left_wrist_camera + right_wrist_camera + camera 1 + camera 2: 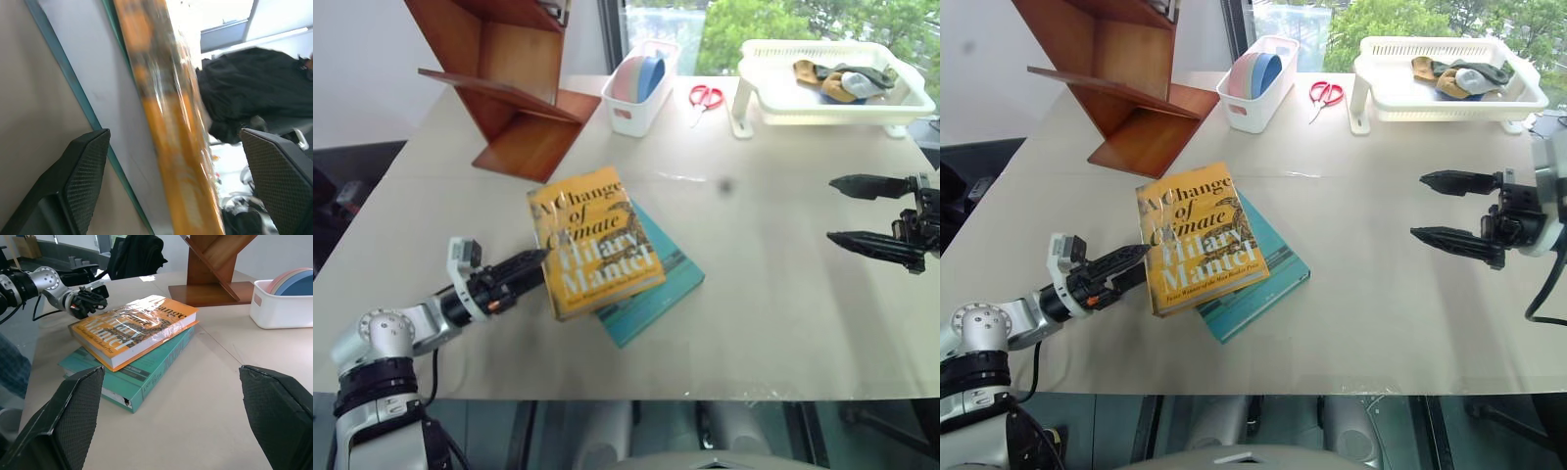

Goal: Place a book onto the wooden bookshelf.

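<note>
I am holding my left gripper low at the near left of the pale, smooth table, its two black textured fingers spread wide at the near-left edge of the book, one above and one below that edge and pinching nothing; I cannot tell whether they are touching it. The book, a yellow-orange paperback with a glossy cover and large dark lettering, is lying flat and slightly askew on top of a teal book, both near the middle of the table. So the task is looking barely begun: the book is not yet gripped or lifted, and carrying it to the shelf is all still ahead. To the right, my right gripper is hovering above the table, fingers spread and empty, well apart from the books. Farther off at the left, the wooden bookshelf is standing with slanted reddish-brown boards, smooth and polished. Beyond it to the right are sitting a white plastic bin, red-handled scissors and a white slatted tray.
</note>
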You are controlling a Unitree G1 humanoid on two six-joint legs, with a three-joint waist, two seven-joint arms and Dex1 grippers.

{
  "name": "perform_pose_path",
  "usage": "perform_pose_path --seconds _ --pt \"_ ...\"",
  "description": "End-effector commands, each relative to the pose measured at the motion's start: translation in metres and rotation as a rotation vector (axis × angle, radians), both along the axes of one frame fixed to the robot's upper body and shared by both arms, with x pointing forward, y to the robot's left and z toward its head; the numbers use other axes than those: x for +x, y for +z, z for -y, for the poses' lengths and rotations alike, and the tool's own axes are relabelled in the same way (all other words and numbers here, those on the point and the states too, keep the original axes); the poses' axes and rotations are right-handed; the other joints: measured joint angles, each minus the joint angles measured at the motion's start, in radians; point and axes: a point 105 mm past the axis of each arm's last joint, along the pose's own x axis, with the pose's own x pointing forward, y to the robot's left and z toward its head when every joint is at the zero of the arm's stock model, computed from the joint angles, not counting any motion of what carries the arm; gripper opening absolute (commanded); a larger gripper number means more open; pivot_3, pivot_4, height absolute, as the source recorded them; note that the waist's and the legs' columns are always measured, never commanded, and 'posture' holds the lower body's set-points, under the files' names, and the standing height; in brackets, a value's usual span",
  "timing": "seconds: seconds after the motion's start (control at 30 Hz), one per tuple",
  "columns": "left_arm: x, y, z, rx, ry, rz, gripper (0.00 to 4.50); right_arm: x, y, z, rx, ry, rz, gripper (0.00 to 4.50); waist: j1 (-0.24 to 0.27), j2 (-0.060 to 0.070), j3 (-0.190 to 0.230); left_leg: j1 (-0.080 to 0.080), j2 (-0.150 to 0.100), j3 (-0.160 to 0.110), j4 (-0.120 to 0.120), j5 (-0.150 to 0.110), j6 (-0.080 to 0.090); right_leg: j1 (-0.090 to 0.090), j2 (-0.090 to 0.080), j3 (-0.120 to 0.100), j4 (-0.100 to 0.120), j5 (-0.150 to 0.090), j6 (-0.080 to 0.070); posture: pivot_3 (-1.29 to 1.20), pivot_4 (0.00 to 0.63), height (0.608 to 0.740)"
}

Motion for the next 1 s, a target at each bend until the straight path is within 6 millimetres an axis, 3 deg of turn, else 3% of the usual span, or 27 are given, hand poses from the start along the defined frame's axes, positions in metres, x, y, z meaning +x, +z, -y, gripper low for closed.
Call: perform_pose_path --seconds 0.03,0.07,0.17,0.4,0.47,0.77,0.93,1.0 --pt "-0.007 0.012 0.000 -0.010 -0.030 0.028 4.47 -0.003 0.008 0.001 -0.009 -0.001 0.056 4.50 0.001 0.000 0.000 0.000 0.000 0.000 0.000 0.000 0.000 0.000 0.000 0.000 0.000 0.000 0.000 0.00 0.150 0.740" --pt "-0.008 0.012 0.000 -0.009 -0.032 0.022 4.47 -0.003 0.007 0.001 -0.012 -0.004 0.057 4.50 0.001 0.000 0.000 0.000 0.000 0.000 0.000 0.000 0.000 0.000 0.000 0.000 0.000 0.000 0.000 0.00 0.150 0.740" --pt "-0.010 0.011 0.001 -0.008 -0.035 0.011 3.67 -0.003 0.005 0.000 -0.008 -0.004 0.055 4.50 0.002 0.000 0.000 0.000 0.000 0.000 0.000 0.000 0.000 0.000 -0.001 0.000 0.000 0.000 0.000 0.00 0.150 0.740" --pt "-0.003 0.009 0.007 -0.017 -0.036 0.012 0.67 -0.001 0.004 0.001 -0.011 -0.006 0.058 4.50 0.003 0.000 0.000 0.000 0.000 0.000 0.000 0.000 0.000 0.000 -0.001 0.000 0.000 0.000 0.000 0.00 0.150 0.740" --pt "-0.002 0.010 0.007 -0.018 -0.036 0.014 0.15 -0.001 0.005 0.002 -0.012 -0.007 0.059 4.50 0.003 0.000 0.000 0.000 0.000 0.000 0.000 0.000 0.000 0.000 -0.001 0.000 0.000 0.000 0.000 0.00 0.150 0.740" --pt "-0.002 0.018 0.002 -0.026 -0.016 0.049 0.02 -0.003 0.005 0.003 -0.014 -0.014 0.062 4.50 0.003 0.000 0.000 0.000 0.000 0.000 0.000 0.000 0.000 0.000 -0.001 0.000 0.000 0.000 0.000 0.00 0.150 0.740" --pt "-0.006 0.049 0.004 -0.030 -0.025 0.180 0.02 -0.001 0.006 0.005 -0.014 -0.018 0.066 4.50 0.003 -0.001 0.000 0.000 0.000 0.000 0.000 0.000 0.000 0.000 -0.002 0.000 -0.001 0.000 0.000 0.00 0.150 0.740" --pt "-0.004 0.072 0.008 -0.001 -0.028 0.282 0.02 0.000 0.007 0.005 -0.010 -0.020 0.068 4.50 0.003 -0.001 0.000 0.000 0.000 0.000 0.000 0.000 0.000 0.000 -0.002 0.000 -0.001 0.000 0.000 0.00 0.150 0.740"
